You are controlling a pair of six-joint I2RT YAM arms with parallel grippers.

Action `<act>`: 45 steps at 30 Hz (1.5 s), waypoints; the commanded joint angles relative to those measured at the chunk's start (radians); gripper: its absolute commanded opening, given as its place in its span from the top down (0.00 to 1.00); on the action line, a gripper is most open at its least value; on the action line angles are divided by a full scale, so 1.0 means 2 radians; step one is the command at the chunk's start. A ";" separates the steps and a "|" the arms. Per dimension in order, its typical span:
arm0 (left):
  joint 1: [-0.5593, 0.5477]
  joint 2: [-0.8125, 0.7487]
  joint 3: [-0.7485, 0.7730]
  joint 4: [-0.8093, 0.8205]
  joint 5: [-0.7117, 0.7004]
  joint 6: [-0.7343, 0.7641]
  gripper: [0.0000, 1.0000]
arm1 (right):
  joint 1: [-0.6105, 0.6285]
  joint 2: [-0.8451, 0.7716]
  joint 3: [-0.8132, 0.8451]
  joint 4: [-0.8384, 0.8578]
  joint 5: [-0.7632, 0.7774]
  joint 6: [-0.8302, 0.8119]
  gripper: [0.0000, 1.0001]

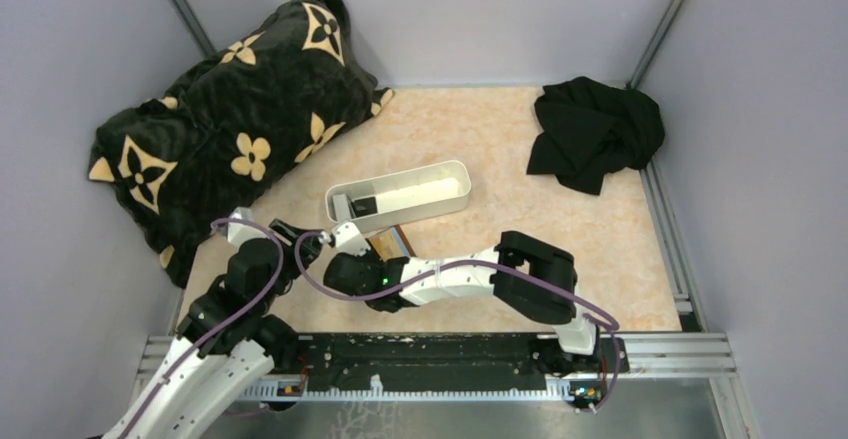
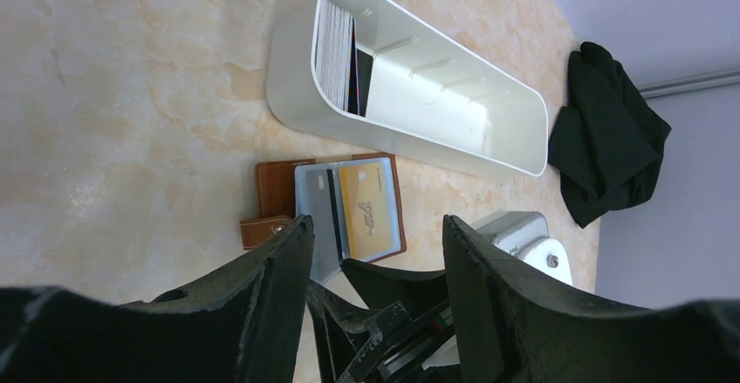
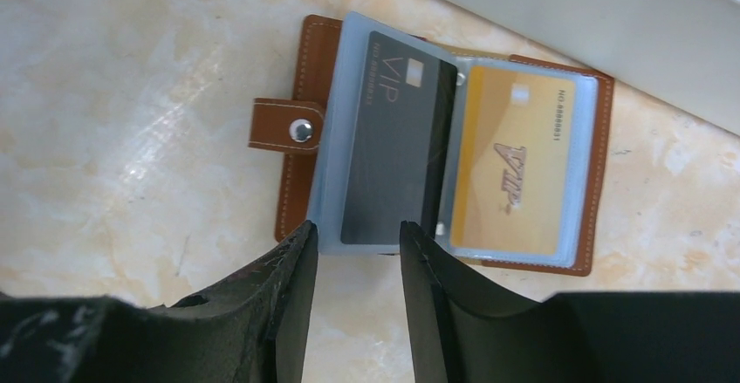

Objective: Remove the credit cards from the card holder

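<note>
The card holder (image 3: 292,182) lies open on the table, brown leather outside, blue-grey sleeves inside. A dark VIP card (image 3: 397,139) sits in its left sleeve and a gold VIP card (image 3: 515,160) in its right sleeve. My right gripper (image 3: 356,230) is open, with its fingertips at the near edge of the dark card's sleeve. It holds nothing. In the left wrist view my left gripper (image 2: 375,222) is wide open and empty, above and short of the card holder (image 2: 279,187). In the top view the card holder (image 1: 395,241) is mostly hidden by my right gripper.
A long white tray (image 1: 445,187) stands just behind the card holder, with a stack of cards (image 2: 336,51) upright at its left end. A black patterned cushion (image 1: 230,124) lies at the back left. A black cloth (image 1: 595,129) lies at the back right.
</note>
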 commanded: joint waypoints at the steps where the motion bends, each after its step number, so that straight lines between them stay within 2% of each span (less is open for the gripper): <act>1: -0.001 -0.016 0.001 -0.011 -0.002 -0.013 0.37 | 0.018 0.001 0.011 0.043 -0.050 -0.007 0.59; 7: -0.001 -0.006 0.003 0.005 0.019 -0.001 0.37 | 0.020 -0.023 -0.027 0.107 -0.099 -0.003 0.58; 12: -0.001 0.009 -0.011 0.040 0.052 0.014 0.39 | 0.019 -0.078 -0.069 0.118 -0.054 -0.001 0.59; 18: -0.001 0.044 -0.049 0.137 0.120 0.038 0.43 | -0.003 -0.181 -0.143 0.146 -0.039 0.006 0.60; 20: -0.001 0.065 -0.068 0.197 0.149 0.053 0.46 | -0.020 -0.196 -0.156 0.137 -0.040 0.008 0.60; 23: -0.001 0.101 -0.118 0.288 0.206 0.071 0.66 | -0.055 -0.212 -0.172 0.115 -0.033 0.007 0.61; 24: -0.001 0.110 -0.133 0.311 0.218 0.068 0.74 | -0.066 -0.221 -0.181 0.116 -0.038 0.005 0.64; 26: -0.001 0.120 -0.160 0.346 0.231 0.062 0.83 | -0.090 -0.238 -0.194 0.125 -0.057 0.005 0.89; 27: -0.001 0.122 -0.170 0.357 0.232 0.061 0.93 | -0.100 -0.244 -0.197 0.126 -0.065 0.007 1.00; 28: -0.001 0.121 -0.180 0.366 0.232 0.062 1.00 | -0.108 -0.247 -0.199 0.127 -0.073 0.005 1.00; 33: 0.000 0.124 -0.224 0.428 0.219 0.073 1.00 | -0.128 -0.228 -0.179 0.128 -0.107 -0.020 1.00; 39: 0.002 0.192 -0.215 0.413 0.224 0.060 1.00 | -0.159 -0.186 -0.152 0.152 -0.188 -0.015 1.00; 45: 0.002 0.143 -0.233 0.371 0.226 0.044 1.00 | -0.159 -0.135 -0.121 0.164 -0.232 -0.012 1.00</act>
